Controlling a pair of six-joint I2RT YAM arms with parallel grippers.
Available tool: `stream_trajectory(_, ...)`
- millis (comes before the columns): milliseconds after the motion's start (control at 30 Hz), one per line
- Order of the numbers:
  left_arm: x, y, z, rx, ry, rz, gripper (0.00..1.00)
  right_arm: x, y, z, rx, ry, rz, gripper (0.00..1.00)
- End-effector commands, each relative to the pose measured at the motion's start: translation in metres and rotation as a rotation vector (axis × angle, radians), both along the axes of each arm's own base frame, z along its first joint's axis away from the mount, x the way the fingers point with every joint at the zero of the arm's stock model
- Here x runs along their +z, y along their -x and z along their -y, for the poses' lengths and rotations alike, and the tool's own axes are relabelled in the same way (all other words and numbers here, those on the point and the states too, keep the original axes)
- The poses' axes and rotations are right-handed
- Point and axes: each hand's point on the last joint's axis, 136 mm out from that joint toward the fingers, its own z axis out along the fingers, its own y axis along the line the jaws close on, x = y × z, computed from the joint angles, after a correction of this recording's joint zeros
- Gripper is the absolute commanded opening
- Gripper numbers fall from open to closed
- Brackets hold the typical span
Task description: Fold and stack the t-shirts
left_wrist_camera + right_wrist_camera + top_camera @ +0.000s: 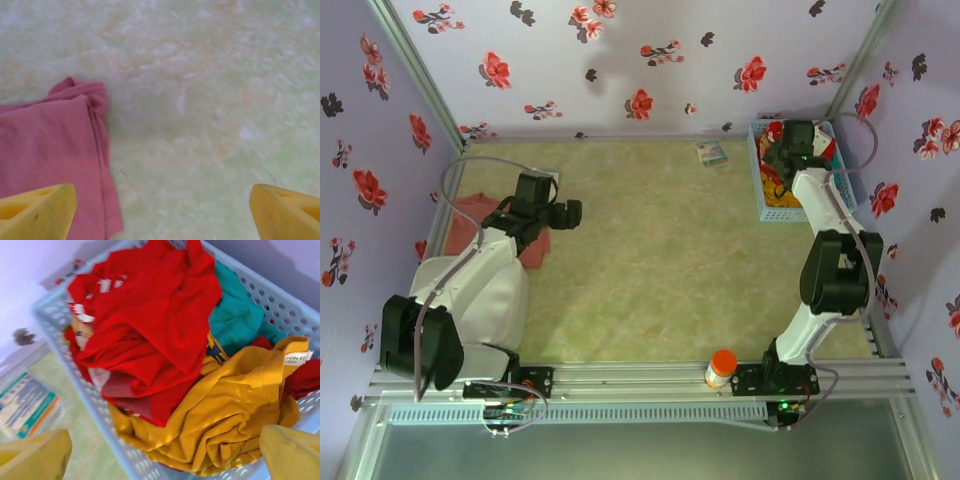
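The pale green marbled table [660, 270] spans the scene. At its far right corner stands a perforated light-blue basket [280, 295] heaped with clothes. The red t-shirt [150, 325] lies crumpled on top, its white print partly showing, over a yellow shirt [225, 410] and a teal one [235, 315]. The right gripper [165, 440] hangs above the heap, fingers spread wide, the red t-shirt just beyond them. The salmon-pink t-shirt [50, 150] lies flat at the table's left edge. The left gripper [162, 195] hovers at its right border, fingers wide apart: one over the cloth's edge, the other over bare table. A booklet [712, 153] lies left of the basket.
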Motion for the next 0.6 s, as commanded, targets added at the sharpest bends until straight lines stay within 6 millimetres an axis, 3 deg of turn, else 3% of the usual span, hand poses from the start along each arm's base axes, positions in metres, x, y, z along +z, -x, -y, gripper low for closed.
stream_trajectory(0,0.002,0.023,0.010,-0.034,0.061,-0.057,0.79,-0.016,-0.009,0.008,-0.055,-0.037,-0.040,0.93)
stream_trajectory(67,0.001,0.031,0.016,-0.071,0.079,-0.069,0.76,-0.022,-0.026,0.004,-0.025,-0.051,-0.025,0.92)
stream_trajectory(233,-0.002,0.048,0.014,-0.070,0.097,-0.067,0.74,-0.035,-0.051,0.015,-0.044,0.011,-0.059,0.87)
stream_trajectory(500,-0.007,0.061,0.014,-0.050,0.141,-0.074,0.73,-0.063,-0.077,0.019,-0.020,0.053,-0.160,0.75)
stream_trajectory(567,-0.008,0.063,0.015,-0.049,0.146,-0.079,0.73,-0.068,-0.080,0.018,-0.007,0.053,-0.180,0.68)
